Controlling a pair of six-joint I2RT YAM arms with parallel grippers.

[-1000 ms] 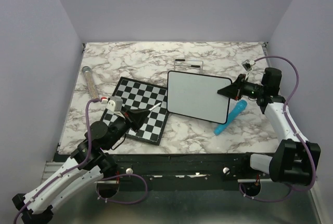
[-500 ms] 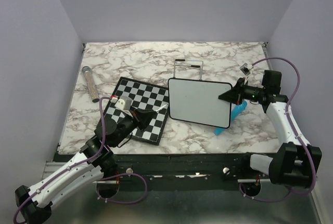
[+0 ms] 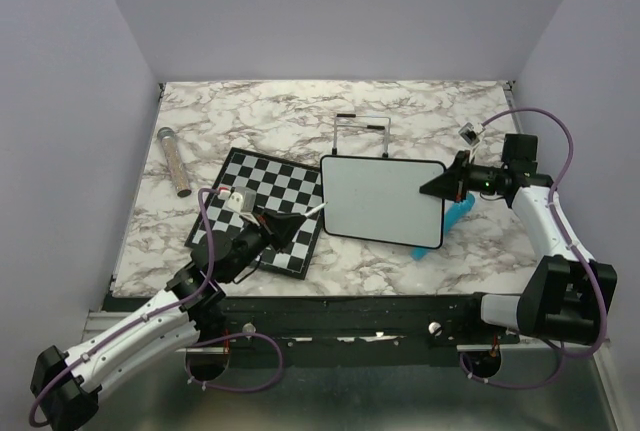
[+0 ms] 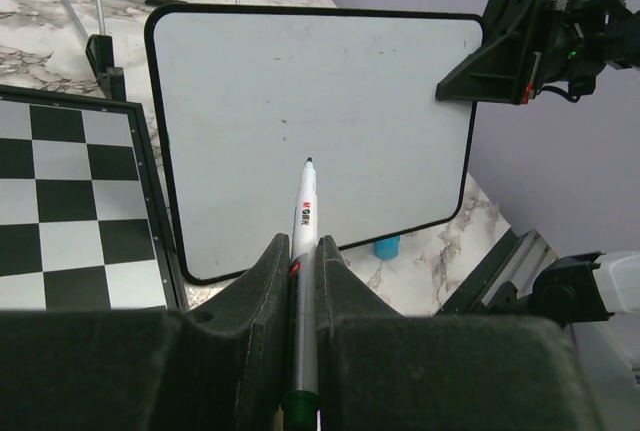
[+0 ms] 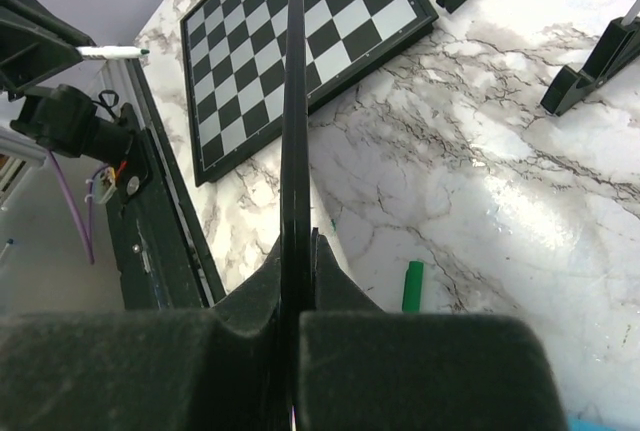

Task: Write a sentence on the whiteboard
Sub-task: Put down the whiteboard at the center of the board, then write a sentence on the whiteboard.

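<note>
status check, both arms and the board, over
Left end effector shut on marker, tip pointed at whiteboard. Right end effector shut on its edge, held tilted. No writing yet. Nothing blocking the tip.

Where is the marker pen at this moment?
In the top view the marker pen is left of centre, clamped in the left gripper above the chessboard's near right corner, its tip pointing at the whiteboard's left edge.

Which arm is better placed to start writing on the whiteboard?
Left. The left gripper is shut on the marker, its tip aimed at the blank whiteboard. The right gripper is clamped on the whiteboard's edge, holding it tilted up.
</note>
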